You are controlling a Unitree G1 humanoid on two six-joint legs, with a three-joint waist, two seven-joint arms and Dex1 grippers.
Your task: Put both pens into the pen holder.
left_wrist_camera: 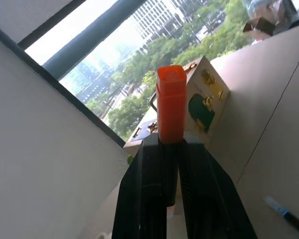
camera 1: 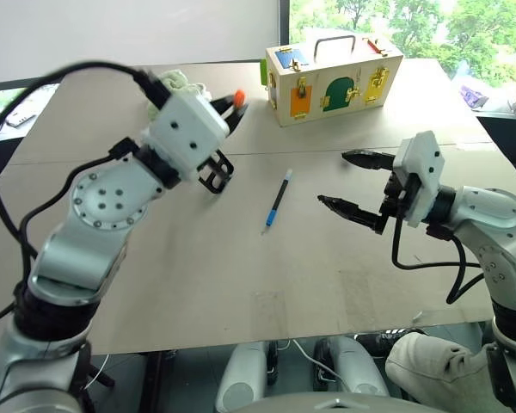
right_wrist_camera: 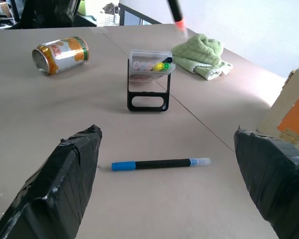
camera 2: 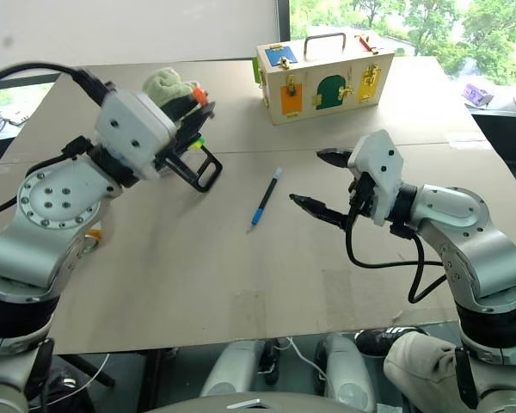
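The left gripper (camera 1: 232, 107) is clamped shut on the orange pen (left_wrist_camera: 170, 104), holding it in the air above the desk's (camera 1: 241, 275) far left part, its orange end sticking out past the black fingers (left_wrist_camera: 154, 194). The holder (right_wrist_camera: 148, 82) lies on its side just below and beside that gripper, loop handle toward the middle of the desk, with coloured marker ends showing in its clear body. The right gripper (camera 1: 354, 182) hangs over the right half of the desk with its jaws spread wide and nothing between them. The blue pen (camera 1: 278, 199) lies flat near the desk's middle, between the two grippers and well apart from the holder

A can (right_wrist_camera: 61, 54) lies on its side near the left edge, a green cloth (right_wrist_camera: 201, 54) sits toward the far edge behind the holder, and a wooden latch box (camera 1: 334, 73) stands at the far side

The step in hand looks like the first pen's delivery — it is lifted but not yet in the holder. Next, the left gripper likely has to line the pen up with the holder's mouth and slide it in; since the holder lies tipped over, that calls for a near-level approach. The blue pen then remains, and the open right gripper seems placed to take it
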